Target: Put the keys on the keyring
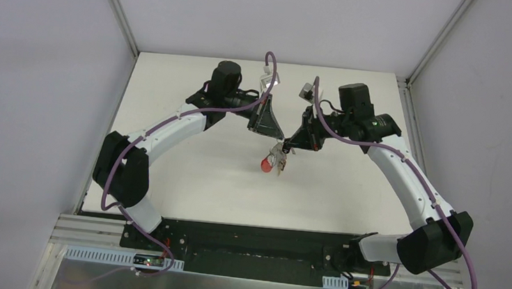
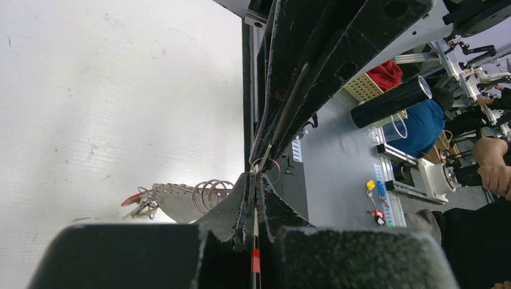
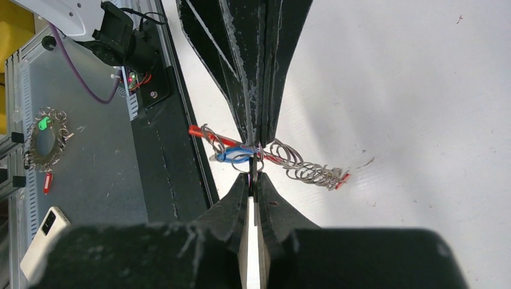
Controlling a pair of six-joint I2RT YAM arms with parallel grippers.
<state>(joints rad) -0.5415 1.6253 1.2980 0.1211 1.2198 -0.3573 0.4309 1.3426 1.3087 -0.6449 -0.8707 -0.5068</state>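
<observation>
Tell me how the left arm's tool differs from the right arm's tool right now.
In the top view the left tool reaches the keyring from the upper left; the right tool comes from the right. The left tool pinches only a thin wire loop; the right tool closes where a blue-headed key lies against the red bar. Shared: both are black, shut, and meet at the same bundle.

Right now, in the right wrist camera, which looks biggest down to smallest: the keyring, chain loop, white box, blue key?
1. keyring, though it sits nearest the camera.
2. chain loop and white box: they look about alike.
3. blue key.
</observation>
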